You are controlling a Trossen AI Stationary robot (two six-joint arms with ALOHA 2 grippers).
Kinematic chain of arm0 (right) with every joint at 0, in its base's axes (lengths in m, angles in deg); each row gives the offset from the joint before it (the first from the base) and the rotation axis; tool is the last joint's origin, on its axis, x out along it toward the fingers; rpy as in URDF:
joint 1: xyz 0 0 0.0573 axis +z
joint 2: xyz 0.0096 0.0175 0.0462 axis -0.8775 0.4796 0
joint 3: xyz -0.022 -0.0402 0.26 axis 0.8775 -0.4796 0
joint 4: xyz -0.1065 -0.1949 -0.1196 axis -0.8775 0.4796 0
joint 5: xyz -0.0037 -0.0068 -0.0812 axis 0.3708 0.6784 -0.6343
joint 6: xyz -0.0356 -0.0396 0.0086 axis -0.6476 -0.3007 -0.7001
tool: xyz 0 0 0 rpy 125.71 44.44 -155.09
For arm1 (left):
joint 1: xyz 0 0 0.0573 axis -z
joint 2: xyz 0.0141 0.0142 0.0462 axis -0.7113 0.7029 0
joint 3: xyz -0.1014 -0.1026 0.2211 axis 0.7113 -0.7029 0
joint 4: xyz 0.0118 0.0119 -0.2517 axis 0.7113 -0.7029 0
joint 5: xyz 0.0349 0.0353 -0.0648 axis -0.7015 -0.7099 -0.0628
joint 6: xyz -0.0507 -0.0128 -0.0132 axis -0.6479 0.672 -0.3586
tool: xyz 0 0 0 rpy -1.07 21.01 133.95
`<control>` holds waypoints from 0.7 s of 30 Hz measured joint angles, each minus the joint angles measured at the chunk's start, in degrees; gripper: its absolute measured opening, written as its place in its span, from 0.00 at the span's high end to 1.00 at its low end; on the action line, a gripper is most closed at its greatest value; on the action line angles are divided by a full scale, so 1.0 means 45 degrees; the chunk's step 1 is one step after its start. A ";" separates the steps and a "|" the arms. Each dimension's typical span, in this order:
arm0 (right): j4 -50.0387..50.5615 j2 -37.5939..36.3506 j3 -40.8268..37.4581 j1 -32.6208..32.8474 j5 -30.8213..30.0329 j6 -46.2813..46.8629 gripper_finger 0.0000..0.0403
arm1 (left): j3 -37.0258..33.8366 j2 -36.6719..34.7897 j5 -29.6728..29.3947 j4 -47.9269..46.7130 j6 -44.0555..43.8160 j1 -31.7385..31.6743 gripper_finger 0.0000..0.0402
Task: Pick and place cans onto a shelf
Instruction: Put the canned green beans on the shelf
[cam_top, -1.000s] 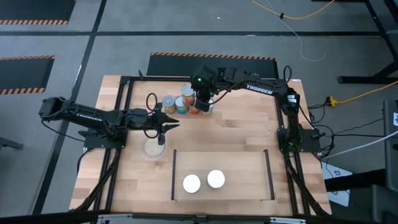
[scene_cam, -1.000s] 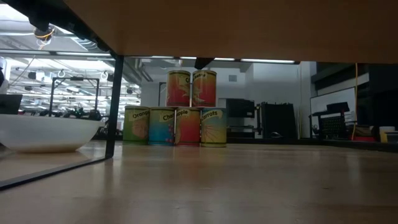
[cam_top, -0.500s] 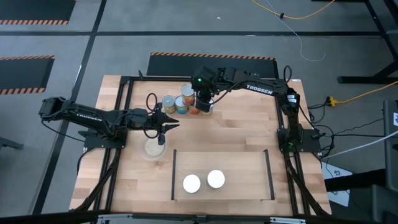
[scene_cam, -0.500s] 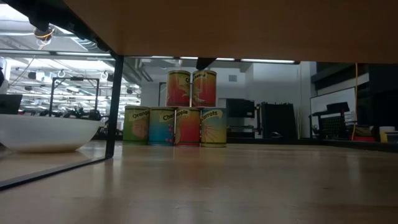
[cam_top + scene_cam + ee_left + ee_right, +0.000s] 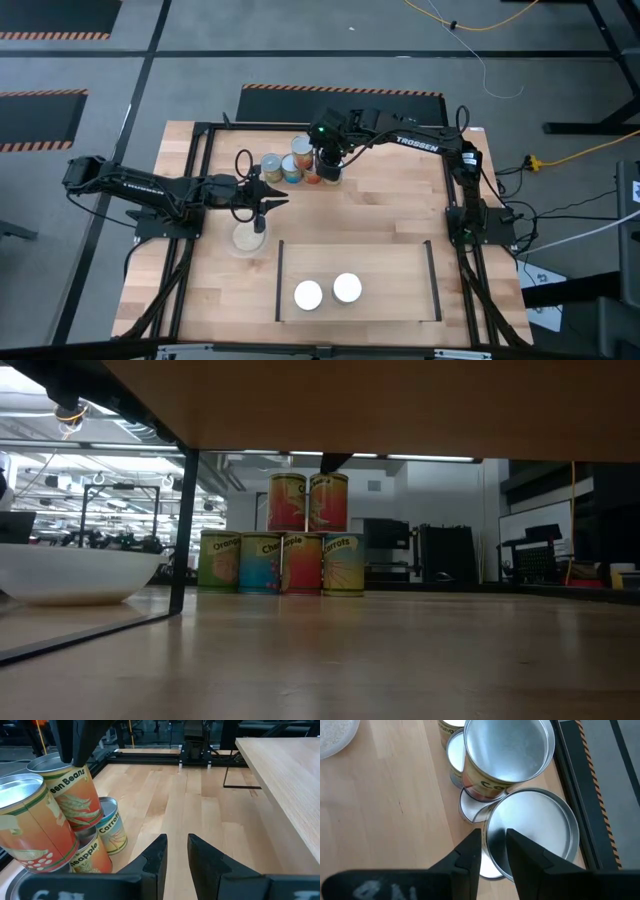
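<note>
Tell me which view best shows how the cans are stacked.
The low view: four cans on the table, two more on top. The high view shows only lids, partly under the right hand. The wrist views catch part of the stack close up.

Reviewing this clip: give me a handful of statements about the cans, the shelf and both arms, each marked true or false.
1. Two cans stand on the shelf. True.
2. The stacked cans form two tiers at the back of the table. True.
3. The right gripper is over the dish. False: it is just above the top cans of the stack.
4. The left gripper grips a can. False: it holds nothing and sits by the dish.
5. The shelf is full. False: bare wood shows on both sides of its two cans.
</note>
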 joint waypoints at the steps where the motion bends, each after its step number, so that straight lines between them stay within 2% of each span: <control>1: 0.0000 0.0000 0.0000 0.0000 0.0004 -0.0004 0.76 | 0.0000 0.0000 0.0000 0.0000 0.0000 0.0000 0.83; 10: 0.0000 0.0000 0.0000 0.0000 0.0000 -0.0004 0.78 | 0.0000 0.0000 0.0000 -0.0001 0.0000 0.0001 0.83; 21: -0.0005 0.0000 0.0000 0.0000 0.0005 -0.0004 0.94 | 0.0005 0.0000 0.0000 0.0000 0.0000 0.0000 0.83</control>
